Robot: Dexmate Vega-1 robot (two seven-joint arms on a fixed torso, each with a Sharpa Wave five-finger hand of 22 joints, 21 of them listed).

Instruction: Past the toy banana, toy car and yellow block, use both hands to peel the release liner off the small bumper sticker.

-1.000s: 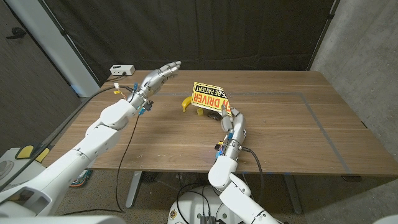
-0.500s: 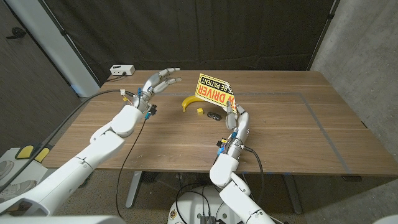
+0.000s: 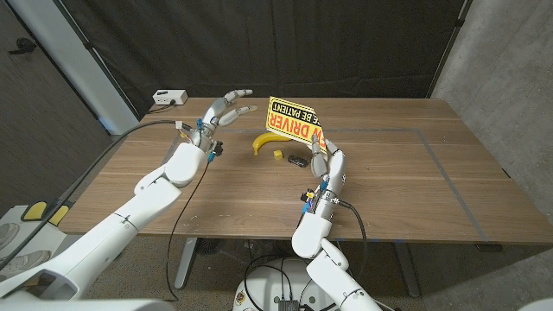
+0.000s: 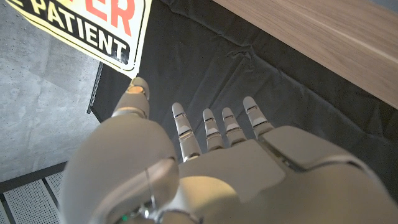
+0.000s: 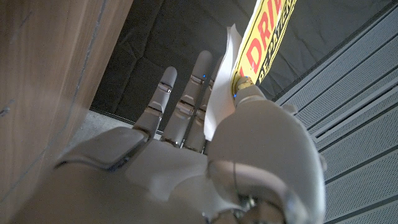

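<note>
the right hand stands nearest, raised over the wooden counter with its fingers pointing up, pinching the lower corner of the bumper sticker between thumb and fingers. in the right wrist view the sticker rises past the thumb, with a pale sheet edge, perhaps the release liner, showing against the fingers. the yellow sticker, with red and black lettering, is held tilted in the air above the counter's middle. just beyond the right hand lie the dark toy car, the small yellow block and the toy banana, close together. further left and back, the left hand hovers with fingers spread, holding nothing, near the sticker's edge but apart from it. a white box sits at the counter's far left corner
</note>
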